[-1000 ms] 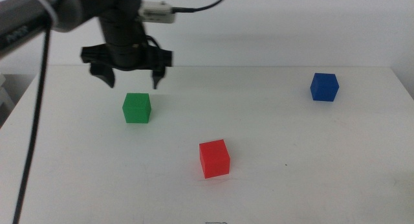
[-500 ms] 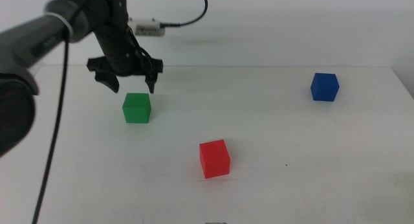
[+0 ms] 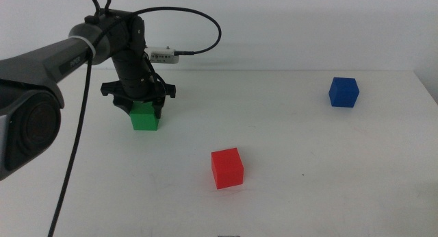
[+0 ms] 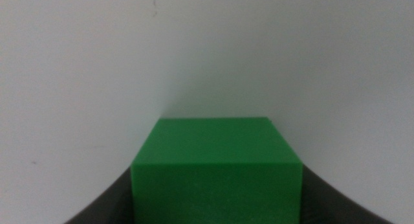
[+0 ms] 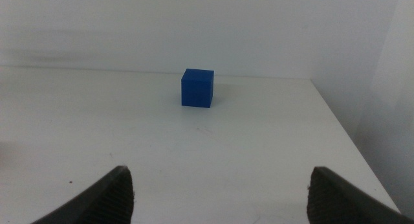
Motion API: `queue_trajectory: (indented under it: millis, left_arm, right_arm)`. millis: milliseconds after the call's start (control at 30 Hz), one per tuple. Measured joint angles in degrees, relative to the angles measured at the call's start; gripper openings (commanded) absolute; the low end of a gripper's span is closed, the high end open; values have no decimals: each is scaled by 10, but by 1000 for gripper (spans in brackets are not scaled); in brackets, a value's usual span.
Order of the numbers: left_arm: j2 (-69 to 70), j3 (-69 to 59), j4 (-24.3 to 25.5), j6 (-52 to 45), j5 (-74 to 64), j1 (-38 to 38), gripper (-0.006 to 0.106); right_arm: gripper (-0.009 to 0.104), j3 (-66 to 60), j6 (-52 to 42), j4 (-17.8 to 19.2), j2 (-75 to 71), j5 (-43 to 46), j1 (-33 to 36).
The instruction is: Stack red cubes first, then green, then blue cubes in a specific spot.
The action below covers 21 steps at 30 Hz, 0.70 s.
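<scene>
White table [image 3: 308, 203] under a pale wall, left gripper [image 3: 141, 105] lowered over the green cube [image 3: 144, 117] at the left, fingers spread either side of it, red cube [image 3: 226, 168] near the middle front, blue cube [image 3: 343, 92] far right, right gripper [image 5: 220, 193] waiting with fingers spread wide

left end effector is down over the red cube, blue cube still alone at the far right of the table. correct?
Not quite. The left end effector is down over the green cube, not the red one. The middle view shows it straddling the green cube, and the left wrist view has that cube between its jaws. The red cube sits untouched nearer the front. The blue cube is alone at the far right.
</scene>
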State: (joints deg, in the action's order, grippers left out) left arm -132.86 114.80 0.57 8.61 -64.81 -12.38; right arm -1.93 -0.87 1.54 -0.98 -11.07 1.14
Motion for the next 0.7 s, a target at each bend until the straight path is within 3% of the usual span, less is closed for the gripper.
queue_trajectory:
  millis: [33, 67, 133, 367, 533, 700]
  left_arm:
    - [0, 0, 0, 0, 0, 0, 35]
    - [0, 0, 0, 0, -2, 0, 12]
    - [3, 0, 0, 0, -11, 0, -2]
    - [115, -98, 2, 24, -21, -19, -2]
    - [264, -266, 7, 164, 53, -92, -2]
    - [319, -294, 52, 313, 60, -198, -2]
  right_arm:
    - [78, 0, 0, 0, 0, 0, 0]
    - [78, 0, 0, 0, 0, 0, 0]
    - [78, 0, 0, 0, 0, 0, 0]
    - [78, 0, 0, 0, 0, 0, 0]
    - [78, 0, 0, 0, 0, 0, 0]
    - [78, 0, 0, 0, 0, 0, 0]
